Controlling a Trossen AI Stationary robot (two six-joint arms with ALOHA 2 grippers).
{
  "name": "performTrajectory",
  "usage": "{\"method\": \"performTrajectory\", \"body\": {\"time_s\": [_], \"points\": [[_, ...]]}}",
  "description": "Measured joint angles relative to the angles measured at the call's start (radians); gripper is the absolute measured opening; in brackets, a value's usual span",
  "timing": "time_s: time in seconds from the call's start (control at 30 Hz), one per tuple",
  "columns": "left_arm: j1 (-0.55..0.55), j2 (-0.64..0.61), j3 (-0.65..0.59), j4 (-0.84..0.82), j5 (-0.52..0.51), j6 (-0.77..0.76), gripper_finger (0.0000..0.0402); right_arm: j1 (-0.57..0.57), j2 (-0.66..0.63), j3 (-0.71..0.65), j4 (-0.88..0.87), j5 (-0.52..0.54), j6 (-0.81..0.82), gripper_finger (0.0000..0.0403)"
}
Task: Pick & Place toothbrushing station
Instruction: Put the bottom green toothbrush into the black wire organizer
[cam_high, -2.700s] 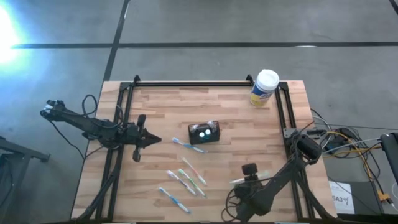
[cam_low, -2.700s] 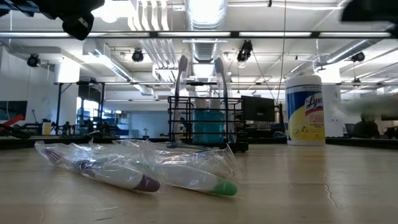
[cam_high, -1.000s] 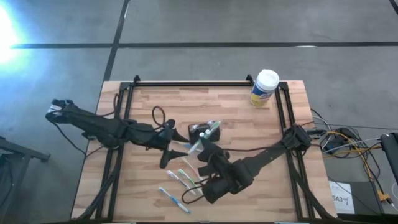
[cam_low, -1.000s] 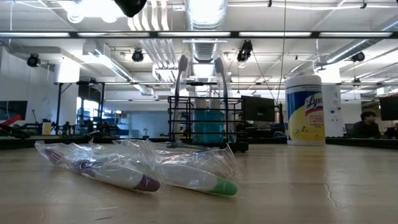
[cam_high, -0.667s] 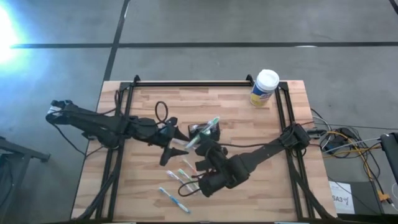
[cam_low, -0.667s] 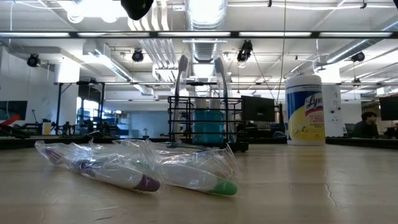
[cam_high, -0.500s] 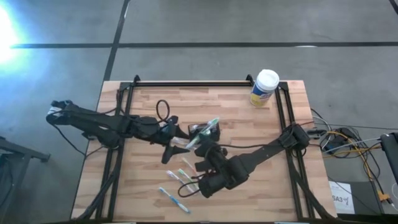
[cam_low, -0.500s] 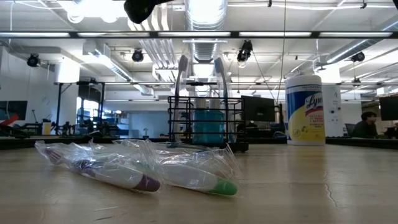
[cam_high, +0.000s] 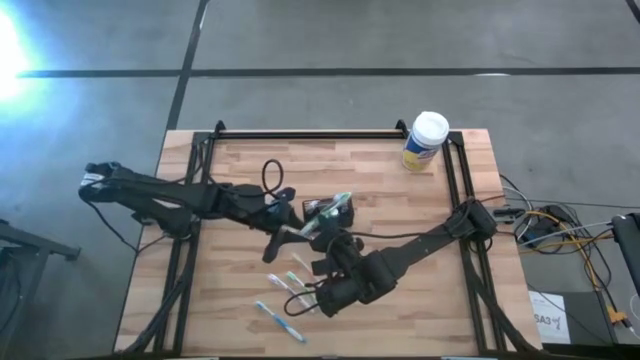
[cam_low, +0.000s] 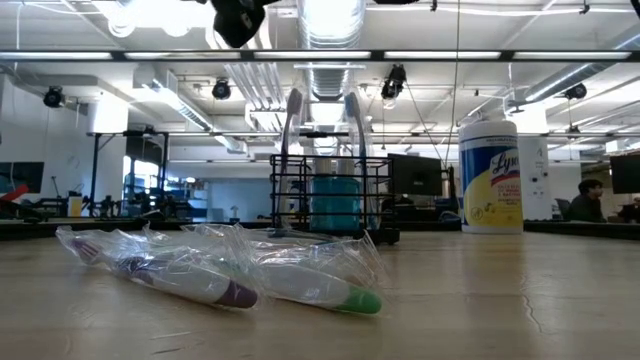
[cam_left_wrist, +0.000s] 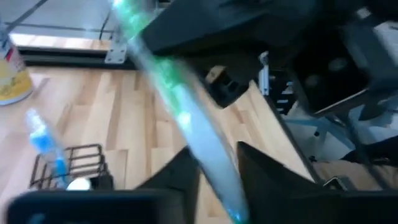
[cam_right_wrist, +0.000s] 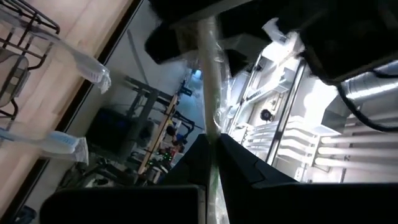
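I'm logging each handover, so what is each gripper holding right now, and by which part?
Both grippers are at one wrapped green toothbrush. The right gripper is shut on its handle; the left gripper is still closing around the handle's end, not yet gripping it.

Two slim dark jointed arms trailing looped black cables.

Counter was pale wood planks, matt w/ visible grain. Toothbrushing station looked like thin black wire, prob. metal. Toothbrushes lay in crinkly clear glossy plastic wrap. Canister was glossy plastic.
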Motion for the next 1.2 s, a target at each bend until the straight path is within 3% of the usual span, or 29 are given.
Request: {"method": "performTrajectory", "body": {"time_s": [0.1, 0.4, 0.53, 0.8, 0.87, 1.0, 1.2], "points": [[0.003, -0.004, -0.001, -0.011, -0.005, 0.010, 0.0038, 0.004, -0.001, 0.000, -0.002, 0.005, -0.003, 0.0013], [0.011, -0.012, -0.001, -0.041, -0.019, 0.065, 0.0036, 0.003, -0.003, 0.001, 0.068, -0.004, 0.003, 0.0018], [0.028, -0.028, -0.001, -0.032, -0.045, 0.094, 0.0018, 0.002, -0.004, 0.041, 0.101, -0.009, 0.018, 0.0053], [0.066, -0.064, -0.001, 0.009, -0.095, 0.118, 0.0018, 0.003, -0.005, 0.177, 0.103, -0.023, 0.153, 0.0134], [0.069, -0.077, -0.003, 0.011, -0.121, 0.155, 0.0018, 0.008, -0.006, 0.213, 0.092, -0.070, 0.213, 0.0144], [0.070, -0.129, -0.007, 0.002, -0.194, 0.230, 0.0018, 0.011, -0.040, 0.237, 0.052, -0.283, 0.366, 0.0148], [0.070, -0.272, -0.082, 0.007, -0.217, 0.260, 0.0018, -0.010, -0.166, 0.111, 0.095, -0.459, 0.476, 0.0143]]}}
